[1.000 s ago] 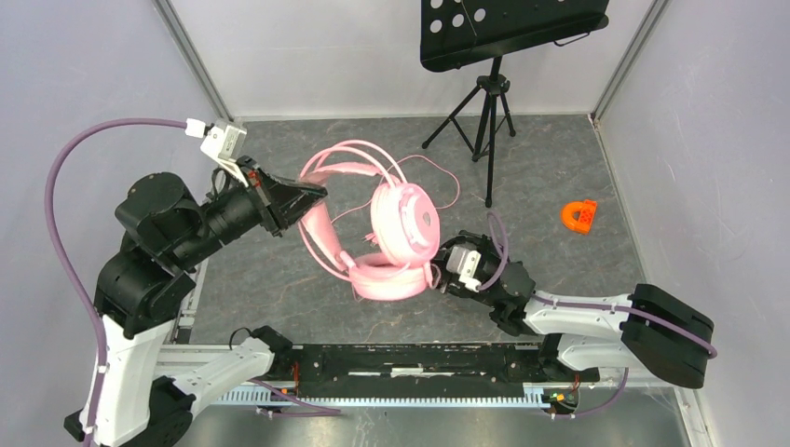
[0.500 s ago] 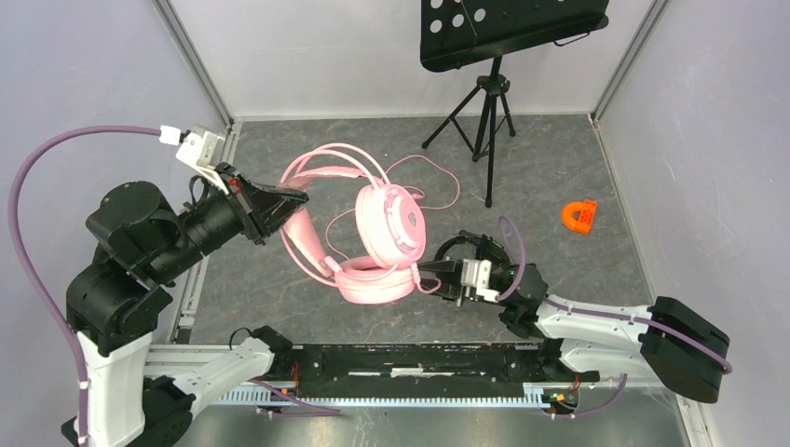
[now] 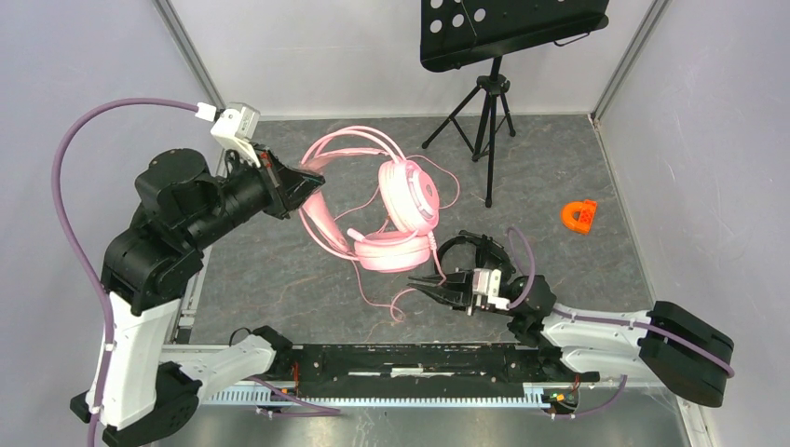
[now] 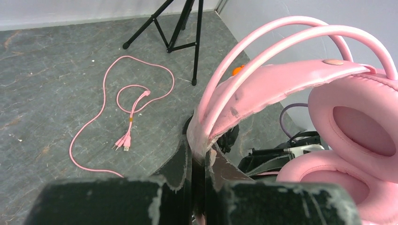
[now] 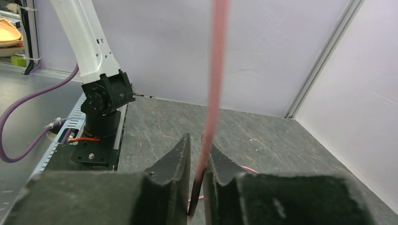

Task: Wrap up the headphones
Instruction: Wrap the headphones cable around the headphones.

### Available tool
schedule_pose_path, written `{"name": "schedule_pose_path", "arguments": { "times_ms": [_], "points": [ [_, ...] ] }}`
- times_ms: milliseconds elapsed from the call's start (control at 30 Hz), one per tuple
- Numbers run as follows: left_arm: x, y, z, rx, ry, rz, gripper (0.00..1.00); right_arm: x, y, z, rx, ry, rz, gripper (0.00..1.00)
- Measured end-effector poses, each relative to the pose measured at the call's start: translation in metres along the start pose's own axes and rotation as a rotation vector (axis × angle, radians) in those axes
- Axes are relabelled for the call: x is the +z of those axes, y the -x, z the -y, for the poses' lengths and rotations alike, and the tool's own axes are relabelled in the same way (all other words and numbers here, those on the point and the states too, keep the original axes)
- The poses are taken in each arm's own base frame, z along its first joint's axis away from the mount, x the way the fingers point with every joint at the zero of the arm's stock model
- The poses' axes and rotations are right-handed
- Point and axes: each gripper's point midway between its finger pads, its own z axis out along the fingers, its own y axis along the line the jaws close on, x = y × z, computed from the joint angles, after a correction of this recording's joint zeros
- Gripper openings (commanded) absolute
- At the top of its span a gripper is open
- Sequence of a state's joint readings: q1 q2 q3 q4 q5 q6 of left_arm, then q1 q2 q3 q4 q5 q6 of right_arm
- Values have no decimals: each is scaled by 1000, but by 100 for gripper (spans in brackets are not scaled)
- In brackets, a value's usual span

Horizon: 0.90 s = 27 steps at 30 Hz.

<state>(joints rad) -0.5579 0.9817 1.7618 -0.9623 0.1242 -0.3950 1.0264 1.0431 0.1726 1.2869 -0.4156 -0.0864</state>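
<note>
Top external view: at the left of the frame the left gripper (image 3: 315, 178) reaches toward the centre, its jaws pressed together on the padded band of the pink headphones (image 3: 399, 200). The headset fills the middle of the frame above the grey floor (image 3: 270, 270). Its band arches to the upper left, one ear cup faces right, and the other lies flatter just below it; whether that lower cup touches the floor I cannot tell. From the cups the pink cable (image 3: 402, 307) drops in a loop toward the lower centre and rises to the right gripper (image 3: 422, 279), which points left just below the lower cup. Just above that gripper's wrist sits what looks like the black headset (image 3: 463, 245), partly hidden by the arm. Farther right and higher stands a black music stand (image 3: 491, 102) on its tripod. Near the right edge lies a small orange piece (image 3: 579, 216), well apart from everything else. The left wrist view shows the two fingers clamped on the middle of the pink band, with more cable and its plugs curled on the floor at the left of the frame. In the right wrist view the cable runs straight up the middle of the frame from between the fingers, which stand close together and are closing on it.
</note>
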Motion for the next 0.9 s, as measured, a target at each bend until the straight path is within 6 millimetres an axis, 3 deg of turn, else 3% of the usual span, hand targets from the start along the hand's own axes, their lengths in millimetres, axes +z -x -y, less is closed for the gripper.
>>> {"name": "schedule_pose_path", "arguments": {
  "times_ms": [67,367,567,667,767,900],
  "points": [
    [2,-1,-2,-1,6,-4,2,-2,-1,1,-7,-6,-3,0],
    [7,-8,4,3,-51,5,2,-4,-3,11,-36,-46,-13,0],
    [4,-49,17,-4,-184,-99,2,-4,-20,25,-20,-59,-34,3],
    [5,-82,21,-2,-265,-191,2,4,-22,31,-7,-37,-29,4],
    [5,-99,26,49,-339,-263,2,16,-18,40,-14,-9,-12,4],
    [13,-123,15,107,-350,-332,2,29,-14,56,-8,16,3,3]
  ]
}}
